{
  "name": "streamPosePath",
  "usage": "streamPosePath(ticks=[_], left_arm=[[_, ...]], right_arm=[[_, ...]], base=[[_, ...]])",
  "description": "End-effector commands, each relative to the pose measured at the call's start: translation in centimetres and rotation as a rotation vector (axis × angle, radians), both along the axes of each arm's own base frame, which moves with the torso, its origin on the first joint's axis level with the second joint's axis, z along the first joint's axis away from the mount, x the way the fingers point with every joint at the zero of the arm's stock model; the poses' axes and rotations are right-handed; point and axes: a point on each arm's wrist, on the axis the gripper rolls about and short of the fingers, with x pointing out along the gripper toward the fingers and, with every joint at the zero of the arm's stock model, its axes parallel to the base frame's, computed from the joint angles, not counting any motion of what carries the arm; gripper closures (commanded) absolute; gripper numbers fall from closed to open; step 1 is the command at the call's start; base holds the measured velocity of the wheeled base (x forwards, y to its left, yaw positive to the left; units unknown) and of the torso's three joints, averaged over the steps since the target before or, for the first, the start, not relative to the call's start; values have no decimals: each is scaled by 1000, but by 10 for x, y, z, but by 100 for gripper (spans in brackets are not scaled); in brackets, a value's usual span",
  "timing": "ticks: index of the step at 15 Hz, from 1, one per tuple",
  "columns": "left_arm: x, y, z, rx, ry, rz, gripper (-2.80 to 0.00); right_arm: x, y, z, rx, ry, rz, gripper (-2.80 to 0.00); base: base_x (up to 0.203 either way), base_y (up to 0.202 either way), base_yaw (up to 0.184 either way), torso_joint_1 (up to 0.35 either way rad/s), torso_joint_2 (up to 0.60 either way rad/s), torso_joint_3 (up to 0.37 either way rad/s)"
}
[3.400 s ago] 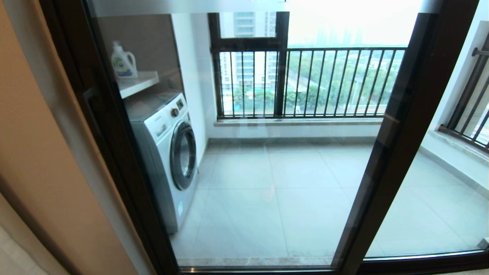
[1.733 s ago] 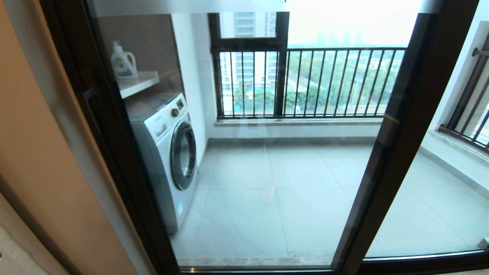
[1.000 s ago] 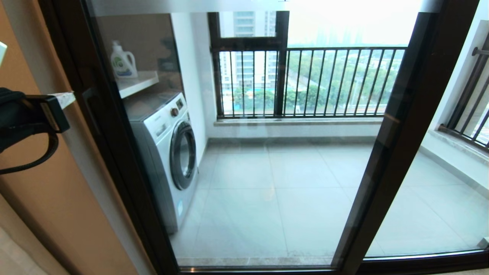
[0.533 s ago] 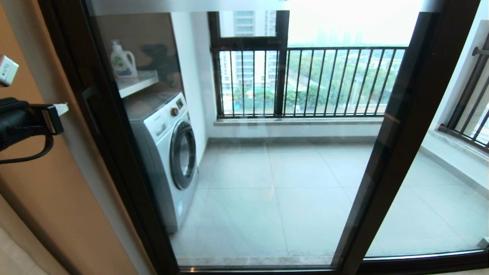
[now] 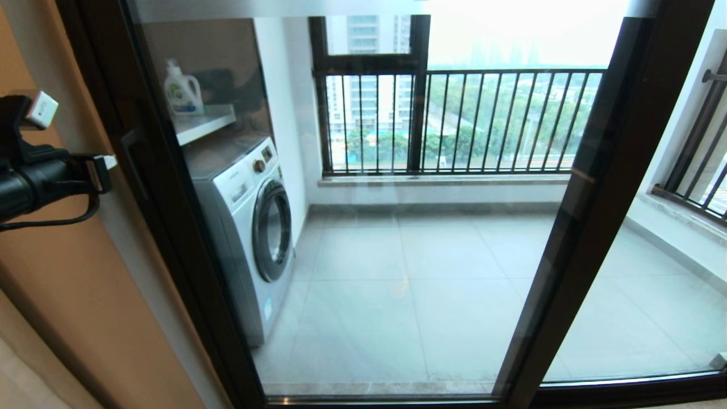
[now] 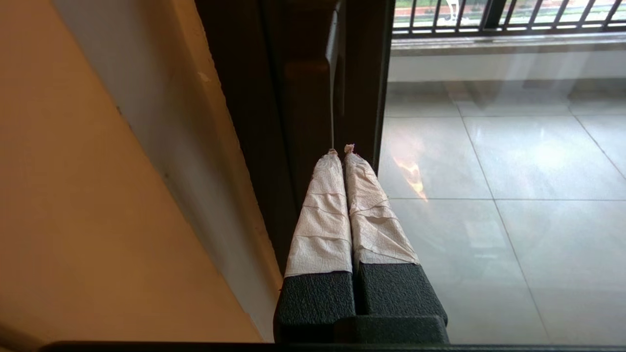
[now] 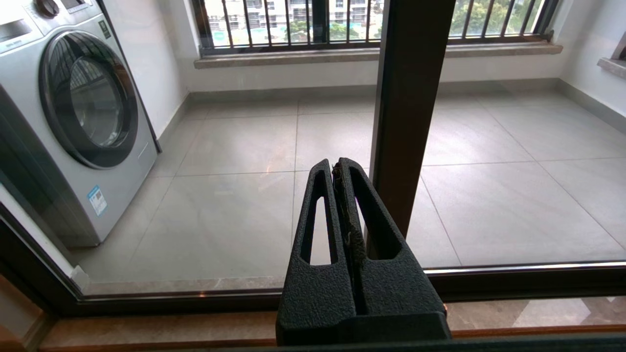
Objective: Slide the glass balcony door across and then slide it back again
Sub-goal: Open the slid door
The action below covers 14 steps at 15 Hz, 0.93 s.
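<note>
the glass balcony door (image 5: 397,255) is sitting closed against the wall-side jamb. i'm holding my left gripper (image 6: 339,148) just short of its pull handle (image 5: 135,162), fingers pressed together; next i'm needing to hook that handle.

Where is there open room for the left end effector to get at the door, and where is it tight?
Tight: the left end effector, shut, sits in the narrow strip between the beige wall and the glass door's dark upright, close by the pull handle. Open: the broad glass between that upright and the middle post. The right end effector is shut, low before the door.
</note>
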Motion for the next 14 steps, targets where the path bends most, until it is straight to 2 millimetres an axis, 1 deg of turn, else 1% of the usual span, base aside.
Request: streamPosePath(ticks=[1, 4, 6, 8, 10, 14], left_arm=[[18, 14, -11, -6, 23, 24, 0], [17, 36, -9, 25, -35, 82, 0], [18, 42, -9, 33, -46, 93, 0], [23, 44, -12, 31, -39, 92, 0], [29, 41, -17, 36, -26, 78, 0], [31, 37, -17, 41, -26, 60, 0]], right_arm=[[1, 0, -3, 0, 7, 1, 0], [1, 0, -3, -1, 7, 1, 0], [1, 0, -3, 1, 7, 1, 0], [1, 0, -3, -1, 7, 1, 0], [1, 0, -3, -1, 7, 1, 0], [1, 0, -3, 0, 7, 1, 0]], base=[[0, 0, 0, 0, 0, 0], [0, 0, 0, 0, 0, 0], [0, 0, 0, 0, 0, 0], [0, 0, 0, 0, 0, 0], [0, 0, 0, 0, 0, 0], [0, 0, 0, 0, 0, 0]])
